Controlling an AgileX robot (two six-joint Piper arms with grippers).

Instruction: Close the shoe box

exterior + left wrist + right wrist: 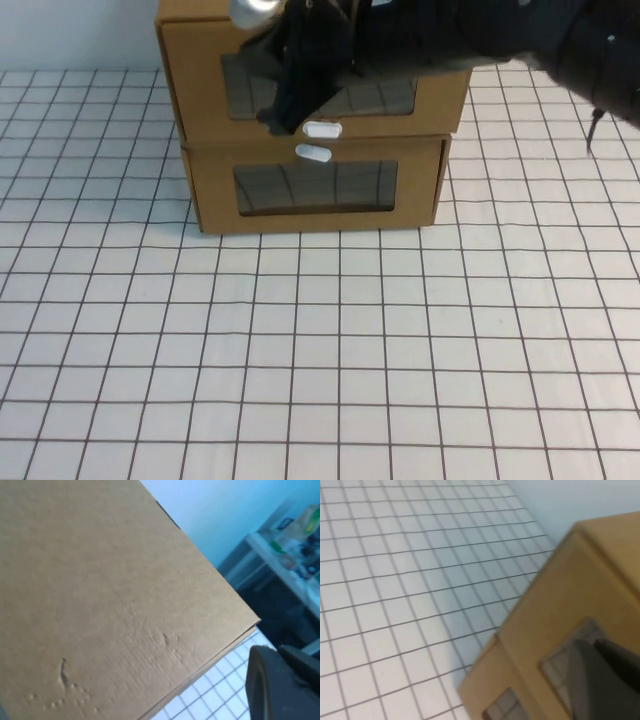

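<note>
Nearest the robot the gridded table (320, 350) lies bare. Farther back stand two cardboard boxes, one on the other. The lower box (210, 190) carries its tab above its window. The shoe box (195, 90) sits on top of it, long axis running left to right, with its white tab (322, 129) just below its window (385, 97).

The right gripper (290, 105) hangs in front of that window, just above the tab, its arm reaching in from the right. The drawer front therefore lies straight beyond the fingers, and closing it would likely mean a push away from the robot. This arm is not plainly the nearer.

The left gripper (275, 685) is close beside a plain cardboard face, and the high view does not show it clearly.

I cannot tell whether either gripper's fingers are spread or together. The arm hides part of the window and the box's top edge, so how far the drawer stands out is unclear.
</note>
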